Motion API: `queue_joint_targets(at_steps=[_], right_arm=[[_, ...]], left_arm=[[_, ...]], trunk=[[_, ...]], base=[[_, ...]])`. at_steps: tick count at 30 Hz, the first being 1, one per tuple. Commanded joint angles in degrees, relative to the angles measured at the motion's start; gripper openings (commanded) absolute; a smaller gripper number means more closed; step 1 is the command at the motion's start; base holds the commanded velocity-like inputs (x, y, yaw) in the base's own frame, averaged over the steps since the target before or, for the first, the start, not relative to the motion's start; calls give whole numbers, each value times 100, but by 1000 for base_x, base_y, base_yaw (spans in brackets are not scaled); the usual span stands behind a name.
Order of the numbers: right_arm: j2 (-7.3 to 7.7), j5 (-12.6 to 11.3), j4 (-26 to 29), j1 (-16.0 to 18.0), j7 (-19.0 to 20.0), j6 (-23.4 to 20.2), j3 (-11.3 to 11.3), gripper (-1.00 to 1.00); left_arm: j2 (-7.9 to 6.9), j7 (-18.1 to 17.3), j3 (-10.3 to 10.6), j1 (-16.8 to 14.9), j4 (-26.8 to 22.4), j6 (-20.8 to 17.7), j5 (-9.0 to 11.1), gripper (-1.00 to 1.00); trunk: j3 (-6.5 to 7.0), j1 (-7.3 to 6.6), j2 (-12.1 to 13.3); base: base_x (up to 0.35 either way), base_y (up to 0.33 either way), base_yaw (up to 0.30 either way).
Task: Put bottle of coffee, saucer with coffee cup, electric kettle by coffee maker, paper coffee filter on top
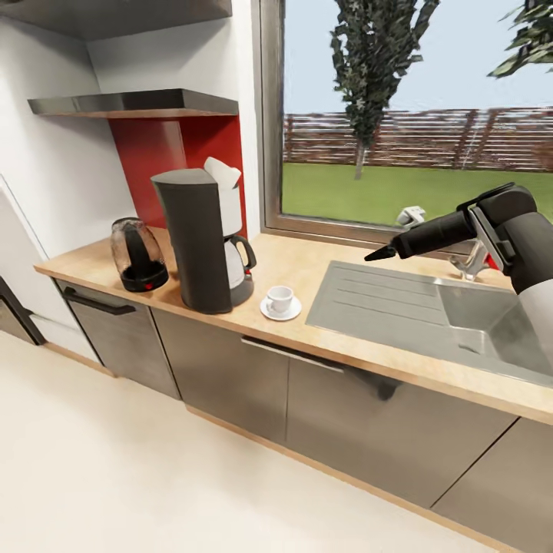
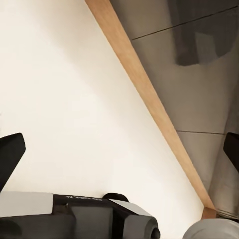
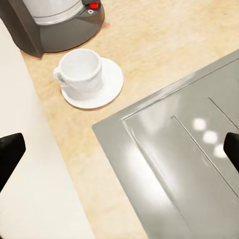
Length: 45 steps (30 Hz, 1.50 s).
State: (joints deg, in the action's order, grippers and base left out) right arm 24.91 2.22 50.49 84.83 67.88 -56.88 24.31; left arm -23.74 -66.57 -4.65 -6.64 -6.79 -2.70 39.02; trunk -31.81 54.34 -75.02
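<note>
Left of centre in the head view, the cup [image 1: 279,297] sits on the saucer [image 1: 280,309] beside the coffee maker [image 1: 201,238], kettle [image 1: 137,255] further left. Right gripper [image 3: 119,149] hovers spread, empty, over the sink [image 1: 399,307]; left gripper [image 2: 119,149] spread above floor.

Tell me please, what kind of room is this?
Most likely a home kitchen: a wood-grain countertop on grey cabinets, a built-in steel sink under a garden window, and a coffee maker beside an electric kettle.
</note>
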Motion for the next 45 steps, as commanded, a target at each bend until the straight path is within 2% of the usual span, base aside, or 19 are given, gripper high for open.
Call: queue_joint_targets(at_steps=[1, 3, 7, 11, 12, 16, 18, 21, 24, 25, 29, 30, 33, 36, 39, 40, 42, 43, 45], right_arm=[[4, 24, 4, 7, 31, -33, 9, 100], [3, 24, 4, -2, 22, -30, 7, 100], [-2, -14, 46, -346, 1, 163, -30, 100], [-59, -648, 63, -840, -10, 413, -643, 100], [-117, -926, 122, -1049, -62, 455, -896, 100], [-379, -1286, 815, -1590, -468, 494, -1207, 100], [-639, -1428, 1945, -2220, -934, 393, -1306, 100], [-902, -1577, 2683, -2810, -1200, 162, -1354, 100], [-1115, -1703, 2981, -3314, -1287, 99, -1364, 100], [-1406, -1759, 3159, -3969, -1357, 81, -1371, 100], [-1491, -1764, 3184, -4644, -1400, 398, -1374, 100], [-1489, -1761, 3167, -5440, -1388, 896, -1386, 100], [-1483, -1760, 3155, -5994, -1395, 1038, -1396, 100], [-1472, -1760, 3000, -6536, -1378, 1506, -1404, 100], [-1458, -1759, 2368, -7046, -1369, 2075, -1409, 100], [-1450, -1759, 1793, -7182, -1359, 2473, -1412, 100], [-1443, -1760, 1342, -7236, -1347, 2811, -1412, 100], [-1411, -1757, 848, -7270, -1344, 3163, -1411, 100], [-1191, -1753, -821, -7312, -1369, 4058, -1411, 100]], left_arm=[[1, -22, -45, -4, 2, -29, -35, 100], [1, -22, -45, -4, 2, -29, -35, 100], [1, -22, -45, -4, 2, -29, -35, 100], [1, -22, -45, -4, 2, -29, -35, 100], [1, -22, -45, -4, 2, -30, -35, 100], [1, -22, -45, -4, 2, -29, -35, 100], [1, -22, -45, -4, 2, -29, -35, 100], [4, -22, -45, -4, 2, -29, -35, 100], [6, -22, -45, -4, 2, -29, -35, 100], [9, -22, -45, -4, 2, -29, -35, 100], [9, -22, -45, -4, 2, -29, -35, 100], [10, -22, -45, -4, 2, -29, -35, 100], [4, -22, -45, -4, 2, -29, -35, 100], [2, -22, -45, -4, 2, -29, -35, 100], [1, -22, -45, -4, 2, -29, -35, 100], [3, -22, -45, -4, 2, -29, -35, 100], [5, -22, -45, -4, 2, -29, -35, 100], [9, -22, -45, -4, 2, -29, -35, 100], [21, -22, -39, -4, 2, -27, -35, 100]], trunk=[[-6, 0, -4], [-6, 0, -4], [-6, 0, -4], [-6, 0, -4], [-6, 0, -4], [-6, 0, -4], [-6, 0, -4], [-6, 0, -4], [-6, 0, -4], [-6, 0, -4], [-6, 0, -4], [-6, 0, -4], [-6, 0, -4], [-6, 0, -4], [-6, 0, -4], [-6, 0, -4], [-6, 0, -4], [-6, 0, -4], [-6, 0, -4]], base=[[-20, 12, 0], [-12, 7, 0], [-2, 1, 0], [0, 0, 0], [0, 0, 0], [0, 0, 0], [0, 0, 0], [0, 0, 0], [0, 0, 0], [0, 0, 0], [0, 0, 0], [0, 0, 0], [0, 0, 0], [0, 0, 0], [0, 0, 0], [0, 0, 0], [0, 0, 0], [0, 0, 0], [0, 0, 0]])
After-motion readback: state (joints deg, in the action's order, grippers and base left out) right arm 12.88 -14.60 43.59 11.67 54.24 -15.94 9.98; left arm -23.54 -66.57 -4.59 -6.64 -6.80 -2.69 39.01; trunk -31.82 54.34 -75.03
